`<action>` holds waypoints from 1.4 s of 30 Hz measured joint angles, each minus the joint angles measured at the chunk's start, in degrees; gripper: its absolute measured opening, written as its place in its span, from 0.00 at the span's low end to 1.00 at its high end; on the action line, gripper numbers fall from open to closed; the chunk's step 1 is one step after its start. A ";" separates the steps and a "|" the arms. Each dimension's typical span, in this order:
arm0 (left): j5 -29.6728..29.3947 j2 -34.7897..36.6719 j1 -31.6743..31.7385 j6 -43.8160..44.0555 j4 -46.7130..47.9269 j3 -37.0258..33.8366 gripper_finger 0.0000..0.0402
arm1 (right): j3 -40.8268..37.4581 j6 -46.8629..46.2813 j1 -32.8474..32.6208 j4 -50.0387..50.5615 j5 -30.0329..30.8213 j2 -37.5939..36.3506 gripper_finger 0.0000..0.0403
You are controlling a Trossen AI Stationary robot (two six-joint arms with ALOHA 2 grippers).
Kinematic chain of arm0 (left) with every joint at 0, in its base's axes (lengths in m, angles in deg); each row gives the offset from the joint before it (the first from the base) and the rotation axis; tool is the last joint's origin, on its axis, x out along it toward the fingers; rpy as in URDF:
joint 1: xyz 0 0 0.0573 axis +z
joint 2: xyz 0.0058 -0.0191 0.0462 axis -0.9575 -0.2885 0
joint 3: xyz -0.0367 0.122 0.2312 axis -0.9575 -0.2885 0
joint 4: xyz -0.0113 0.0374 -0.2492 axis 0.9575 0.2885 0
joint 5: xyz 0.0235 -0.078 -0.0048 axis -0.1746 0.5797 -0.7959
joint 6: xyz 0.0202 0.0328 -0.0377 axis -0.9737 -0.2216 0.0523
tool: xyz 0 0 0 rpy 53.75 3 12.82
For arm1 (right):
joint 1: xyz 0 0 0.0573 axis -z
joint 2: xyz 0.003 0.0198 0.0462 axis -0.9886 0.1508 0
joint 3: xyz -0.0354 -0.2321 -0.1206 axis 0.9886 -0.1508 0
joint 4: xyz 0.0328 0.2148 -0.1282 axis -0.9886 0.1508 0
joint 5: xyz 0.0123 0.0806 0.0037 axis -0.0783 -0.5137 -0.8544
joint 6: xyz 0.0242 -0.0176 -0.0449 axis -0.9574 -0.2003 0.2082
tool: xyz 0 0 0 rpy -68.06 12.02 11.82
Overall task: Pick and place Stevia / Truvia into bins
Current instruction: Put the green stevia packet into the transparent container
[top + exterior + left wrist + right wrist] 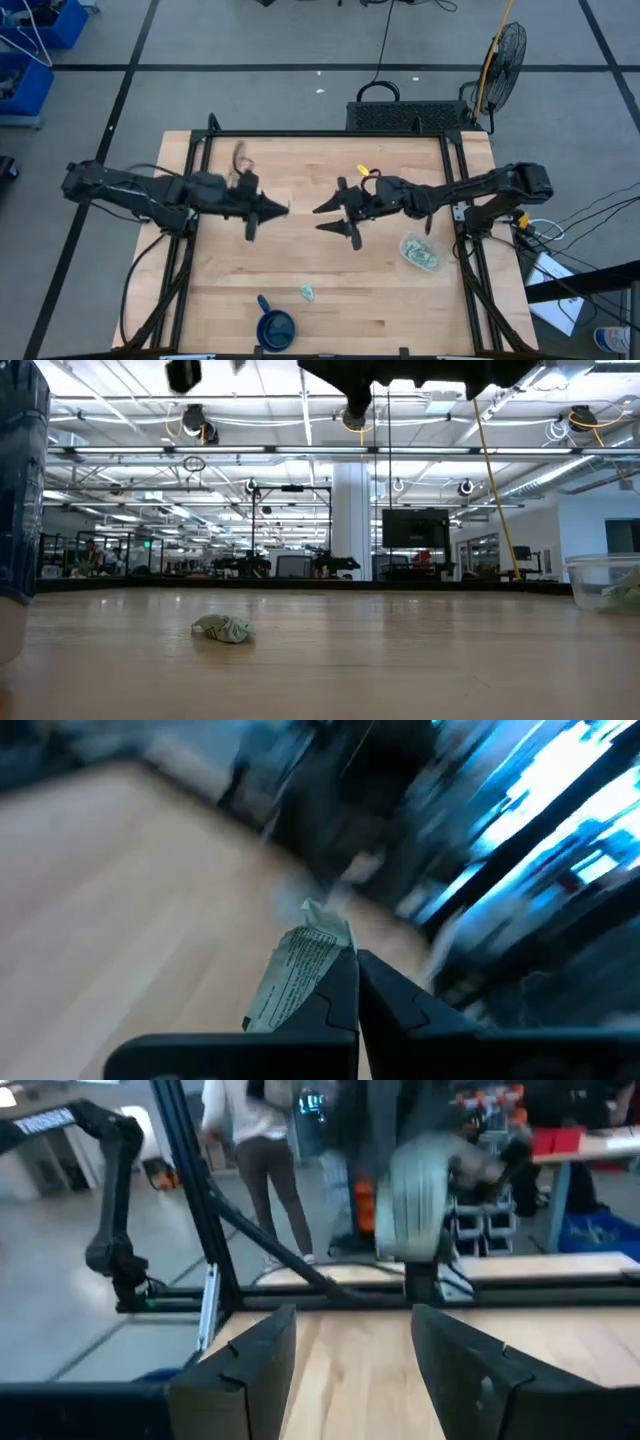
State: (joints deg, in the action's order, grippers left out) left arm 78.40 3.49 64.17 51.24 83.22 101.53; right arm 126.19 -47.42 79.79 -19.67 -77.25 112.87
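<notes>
My left gripper [283, 209] hovers over the middle of the table, pointing toward the table's right edge, and is shut on a pale green and white sachet [300, 970]. My right gripper [322, 219] faces it from the right, open and holding nothing [352, 1345]. A second, crumpled sachet [307, 292] lies flat on the table near the near edge, also seen in the low view [225, 628]. The clear plastic bin [405, 243] stands on the table's right side with several sachets in it; its wall [600, 575] shows in the low view. My left gripper pinches the sachet between its two fingers [385, 995], at one end of the sachet [335, 965]. The rest of the sachet sticks out past one finger's side. It is lifted clear of the table; the fingers run roughly level, pointing toward the table's right.
A dark blue mug [275, 325] stands at the near edge, left of the loose sachet, and fills the low view's left edge [20, 480]. Black frame rails [455, 190] border the wooden table. A person [255, 1140] stands in the room beyond the table.
</notes>
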 joint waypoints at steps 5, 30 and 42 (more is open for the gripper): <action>4.47 1.52 1.76 -0.29 -11.65 0.06 0.01 | -0.07 -1.33 1.75 -11.91 -0.63 3.56 0.48; 13.92 -7.08 3.42 3.40 -21.81 -0.01 0.00 | 6.03 -16.69 5.18 -27.87 -22.34 12.25 0.48; 13.68 -6.83 4.31 3.66 -21.34 -0.01 0.02 | 6.03 -15.78 5.21 -27.09 -22.29 12.27 0.40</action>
State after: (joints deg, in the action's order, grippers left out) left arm 92.08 -3.33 68.47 54.90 61.88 101.52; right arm 132.22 -63.21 84.99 -46.75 -99.55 125.14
